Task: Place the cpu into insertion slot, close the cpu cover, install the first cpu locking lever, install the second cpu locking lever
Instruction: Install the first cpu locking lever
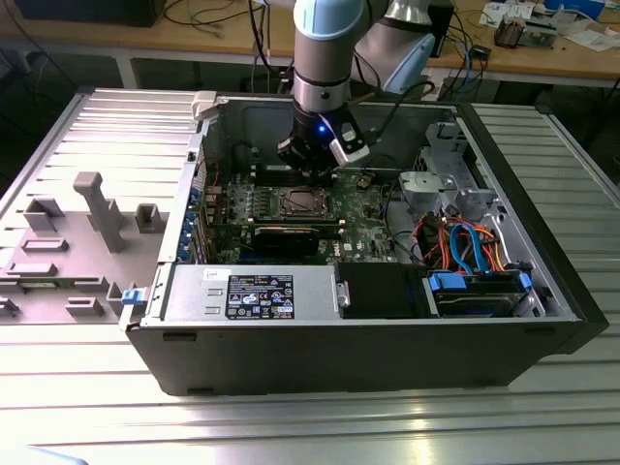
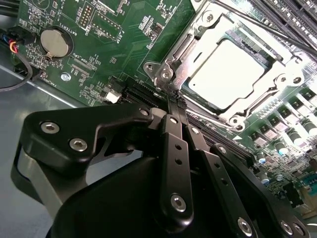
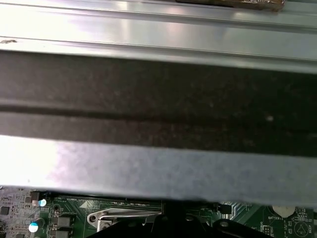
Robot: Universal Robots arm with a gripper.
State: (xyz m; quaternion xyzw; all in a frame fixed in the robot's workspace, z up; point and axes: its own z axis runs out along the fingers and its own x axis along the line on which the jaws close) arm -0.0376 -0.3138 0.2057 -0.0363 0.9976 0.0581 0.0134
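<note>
The cpu (image 2: 225, 74) sat in the insertion slot, the cpu cover (image 2: 198, 37) lying down around it. The claw (image 2: 174, 101), fingers together, stood at the cover's corner, touching a locking lever.

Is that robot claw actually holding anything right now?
The gripper has its fingers shut together at a corner of the cpu cover; whether they pinch a thin lever there cannot be told.

exterior: even, bright overhead light | glare streaks on ribbed grey metal table (image 1: 320, 426) | second wrist: pale square chip top (image 2: 225, 74) washed out | first wrist: soft, blurred
</note>
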